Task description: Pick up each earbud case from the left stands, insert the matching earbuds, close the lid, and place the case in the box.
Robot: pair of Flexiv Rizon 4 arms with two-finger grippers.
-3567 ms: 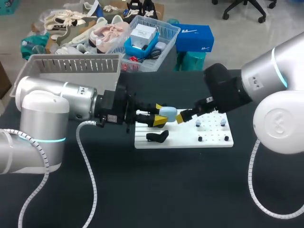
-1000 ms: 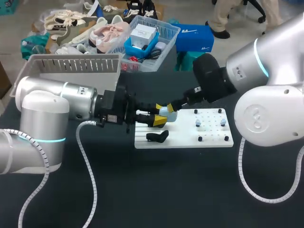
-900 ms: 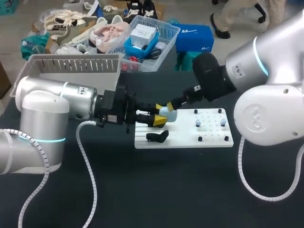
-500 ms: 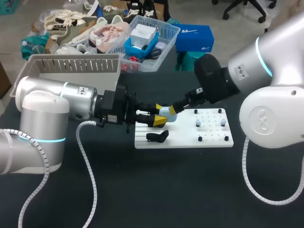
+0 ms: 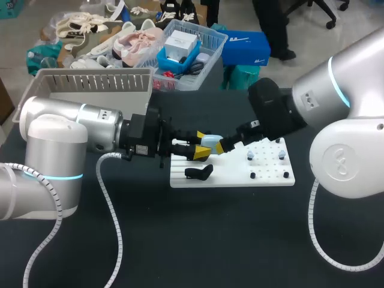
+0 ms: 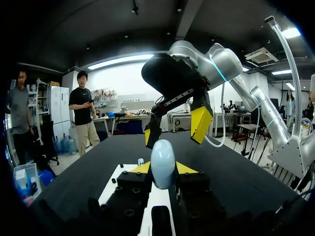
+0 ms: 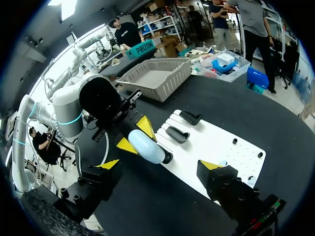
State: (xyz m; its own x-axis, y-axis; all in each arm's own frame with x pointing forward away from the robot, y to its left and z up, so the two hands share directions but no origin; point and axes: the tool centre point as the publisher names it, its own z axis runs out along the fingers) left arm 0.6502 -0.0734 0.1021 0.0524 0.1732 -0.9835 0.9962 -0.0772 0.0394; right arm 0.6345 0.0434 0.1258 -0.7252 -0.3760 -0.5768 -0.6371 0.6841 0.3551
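My left gripper [image 5: 203,144] is shut on a light blue earbud case [image 5: 211,141] and holds it just above the left end of the white board [image 5: 234,177]. In the left wrist view the case [image 6: 163,163] stands upright between the yellow fingertips [image 6: 140,168]. My right gripper [image 5: 225,146] is open, just right of the case and clear of it. Its tips hang ahead of the case [image 6: 174,130] in the left wrist view. From the right wrist the case [image 7: 146,146] lies ahead of my open right gripper [image 7: 159,164]. Two small earbuds [image 5: 250,156] sit on the board's pegs.
A dark rounded piece [image 5: 198,173] rests on the board's left part, and the right wrist view shows two of them [image 7: 177,133]. A grey slatted basket [image 5: 90,84] stands at the table's back left. Dark table surface lies in front of the board.
My right gripper has drawn back from the blue case, to the right and slightly down, staying open. The left gripper and the case have not moved.
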